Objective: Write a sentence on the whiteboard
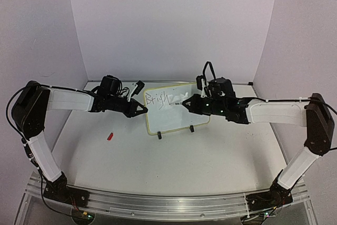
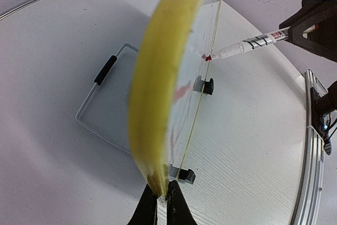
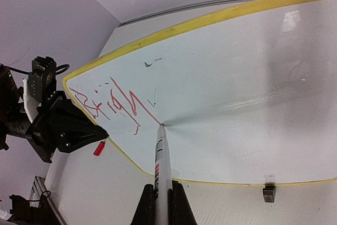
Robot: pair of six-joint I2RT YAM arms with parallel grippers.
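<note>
The whiteboard [image 1: 179, 118] stands on its clip feet at the table's middle, tilted back; it also shows in the right wrist view [image 3: 237, 72]. Red scrawled writing [image 1: 158, 98], roughly "Brigh", runs along its upper left [image 3: 113, 104]. My left gripper [image 1: 143, 109] is shut on the board's left yellow rim [image 2: 158, 77], fingers pinching the edge [image 2: 162, 199]. My right gripper [image 1: 188, 104] is shut on a white marker [image 3: 162, 156], whose tip touches the board at the end of the last red stroke. The marker also shows in the left wrist view [image 2: 247, 46].
A red marker cap [image 1: 110, 136] lies on the table left of the board, also in the right wrist view [image 3: 99, 148]. The board's wire stand [image 2: 100, 104] rests behind it, and black clip feet [image 2: 208, 85] hold its lower rim. White walls enclose the table.
</note>
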